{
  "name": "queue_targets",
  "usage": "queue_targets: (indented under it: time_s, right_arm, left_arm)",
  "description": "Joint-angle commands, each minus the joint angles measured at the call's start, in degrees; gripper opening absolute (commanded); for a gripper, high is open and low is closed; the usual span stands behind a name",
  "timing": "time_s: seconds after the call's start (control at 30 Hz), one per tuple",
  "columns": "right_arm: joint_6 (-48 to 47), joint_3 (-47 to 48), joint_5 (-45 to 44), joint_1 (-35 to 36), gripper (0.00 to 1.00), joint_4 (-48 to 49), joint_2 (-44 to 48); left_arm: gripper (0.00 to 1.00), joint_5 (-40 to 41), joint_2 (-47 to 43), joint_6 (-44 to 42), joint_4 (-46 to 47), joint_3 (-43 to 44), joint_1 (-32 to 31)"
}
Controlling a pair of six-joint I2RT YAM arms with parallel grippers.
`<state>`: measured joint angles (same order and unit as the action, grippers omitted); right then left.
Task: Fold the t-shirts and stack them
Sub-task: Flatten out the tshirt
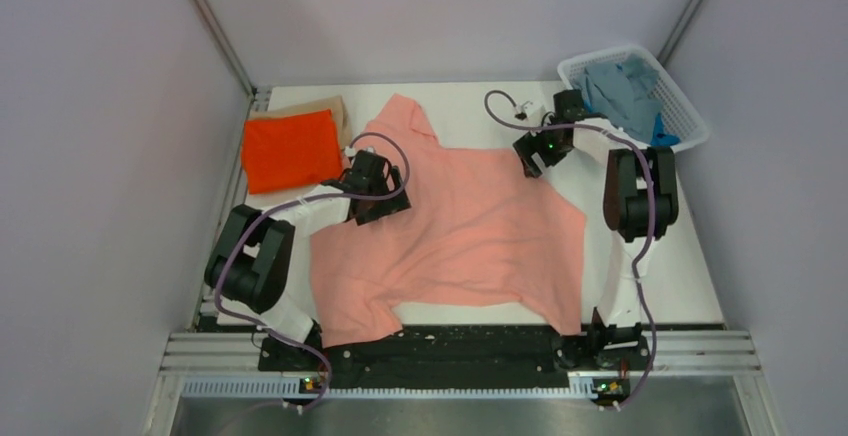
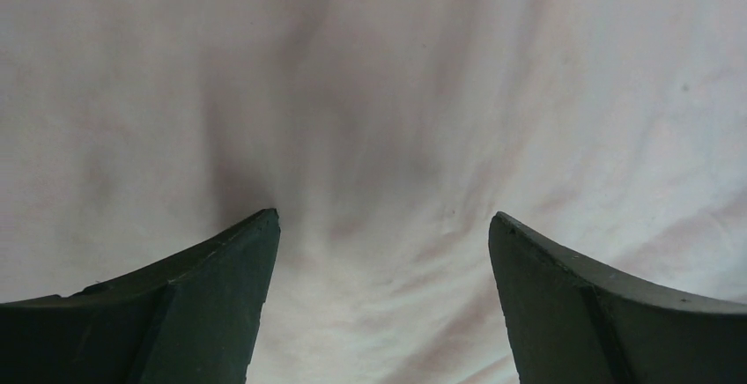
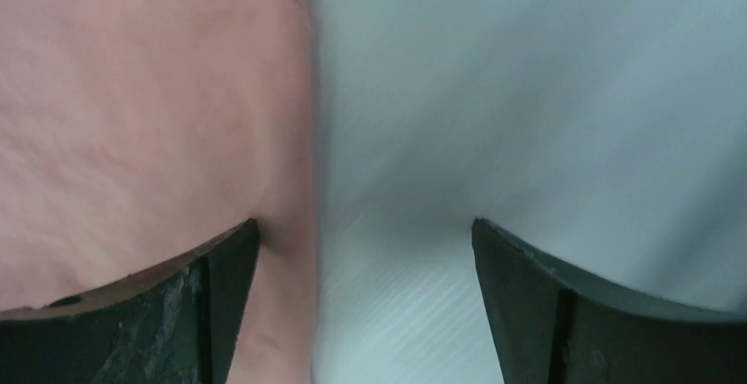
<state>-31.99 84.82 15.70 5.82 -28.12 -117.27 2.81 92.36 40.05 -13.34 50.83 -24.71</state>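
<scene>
A salmon pink t-shirt (image 1: 470,221) lies spread flat over the middle of the white table. My left gripper (image 1: 378,194) is open and pressed down close on its left part; its wrist view is filled with the pale pink cloth (image 2: 388,120). My right gripper (image 1: 535,159) is open over the shirt's far right edge; its wrist view shows the pink cloth (image 3: 141,111) on the left and bare table (image 3: 528,93) on the right. A folded bright orange t-shirt (image 1: 291,150) lies on a tan one (image 1: 330,108) at the far left. Grey and blue shirts (image 1: 622,91) lie in the basket.
A white plastic mesh basket (image 1: 690,121) stands at the far right corner of the table. Grey walls close in both sides. The arms' bases sit on a black rail (image 1: 450,346) at the near edge.
</scene>
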Motion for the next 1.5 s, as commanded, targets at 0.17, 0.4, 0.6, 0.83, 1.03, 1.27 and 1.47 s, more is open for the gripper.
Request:
queue_targets:
  time_s: [0.17, 0.4, 0.6, 0.83, 1.03, 1.27, 1.47]
  right_arm:
    - [-4.61, 7.54, 0.63, -0.07, 0.77, -9.08, -6.88]
    - [-6.33, 6.95, 3.23, 0.13, 0.09, -14.55, -4.92]
    - [-3.13, 4.21, -3.9, 5.08, 0.0, -11.25, 5.12]
    - [7.59, -4.3, -24.22, 21.89, 0.0, -11.18, 16.11]
    - [29.32, -15.41, -41.64, 40.8, 0.01, -10.75, 15.88]
    - [36.16, -16.71, -45.88, 56.98, 0.08, -1.24, 15.07]
    - [37.63, -20.88, -45.88, 56.99, 0.5, 5.53, 22.8]
  left_arm:
    - [0.9, -2.26, 4.44, -1.43, 0.69, 1.07, 2.74]
    - [0.89, -4.57, 4.69, -1.57, 0.9, 1.53, 3.03]
    - [0.87, -5.11, 3.81, -1.17, 0.34, 1.45, 3.04]
    - [0.87, -4.59, 0.58, -0.74, 0.96, -0.09, 3.09]
    - [0.87, -4.79, 0.5, -0.85, 1.42, -0.34, 3.02]
    - [0.87, -5.95, 0.86, -1.13, 2.51, -0.24, 3.08]
    - [0.87, -5.03, 0.53, -1.04, 1.94, -0.94, 3.12]
